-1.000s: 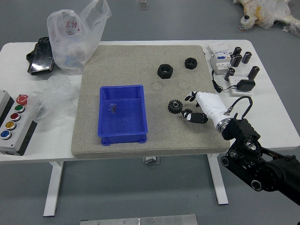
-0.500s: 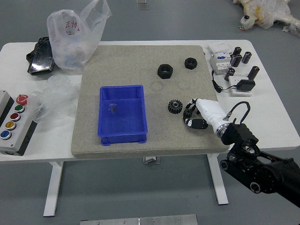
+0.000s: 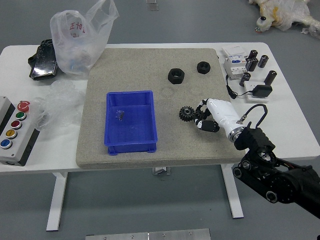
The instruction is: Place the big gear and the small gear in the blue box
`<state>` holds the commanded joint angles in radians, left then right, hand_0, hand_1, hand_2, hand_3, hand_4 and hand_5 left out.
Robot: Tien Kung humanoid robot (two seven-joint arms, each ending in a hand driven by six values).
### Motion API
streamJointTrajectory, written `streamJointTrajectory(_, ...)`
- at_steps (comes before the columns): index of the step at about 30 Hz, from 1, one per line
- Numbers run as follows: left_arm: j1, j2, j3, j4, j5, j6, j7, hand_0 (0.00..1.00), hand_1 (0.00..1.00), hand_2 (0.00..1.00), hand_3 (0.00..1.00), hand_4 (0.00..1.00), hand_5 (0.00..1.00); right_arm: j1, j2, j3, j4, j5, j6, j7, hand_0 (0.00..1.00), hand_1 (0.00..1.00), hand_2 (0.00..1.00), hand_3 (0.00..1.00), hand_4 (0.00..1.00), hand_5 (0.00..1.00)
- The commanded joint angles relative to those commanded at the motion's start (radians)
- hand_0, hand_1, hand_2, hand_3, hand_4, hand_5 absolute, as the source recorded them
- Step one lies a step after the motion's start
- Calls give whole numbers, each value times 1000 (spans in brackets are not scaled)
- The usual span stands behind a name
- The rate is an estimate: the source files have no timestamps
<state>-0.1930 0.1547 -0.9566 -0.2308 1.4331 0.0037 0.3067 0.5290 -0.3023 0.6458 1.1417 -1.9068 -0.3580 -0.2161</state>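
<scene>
Right arm (image 3: 274,176) reaching in from lower right; right robot hand (image 3: 220,114) low, fingers (image 3: 201,107) curled inward.

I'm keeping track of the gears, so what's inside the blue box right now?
Inside the blue box, no gear shows, only a small greyish patch too unclear to name. The near wall hides the floor strip just behind it.

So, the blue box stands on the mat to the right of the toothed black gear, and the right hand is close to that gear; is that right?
Not quite: the head view shows the blue box to the left of the toothed black gear. It does stand on the mat, and the right hand is close to that gear.
</scene>
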Motion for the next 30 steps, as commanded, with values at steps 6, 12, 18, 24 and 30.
streamJointTrajectory(6,0,1,-8,-1,10,-3,2,750,711,693,811,747,562,83,25,-52,133,-13,7,-27,356,461,339,346,198,55)
streamJointTrajectory(12,0,-2,-14,-3,18,-7,6,750,709,692,810,748,567,154,126,-171,192,-53,22,-52,361,465,344,352,205,51)
streamJointTrajectory(18,2,-1,-25,-5,31,-9,11,750,709,691,809,748,572,192,193,-287,158,-61,45,-68,396,557,543,525,289,121)
streamJointTrajectory(24,4,1,-38,-7,44,-11,16,750,708,691,807,749,577,203,206,-312,131,-71,69,-85,441,686,719,665,392,213)
streamJointTrajectory(30,7,1,-54,-9,57,-15,24,750,708,692,808,750,578,198,207,-305,125,-73,85,-99,480,779,859,897,734,294)
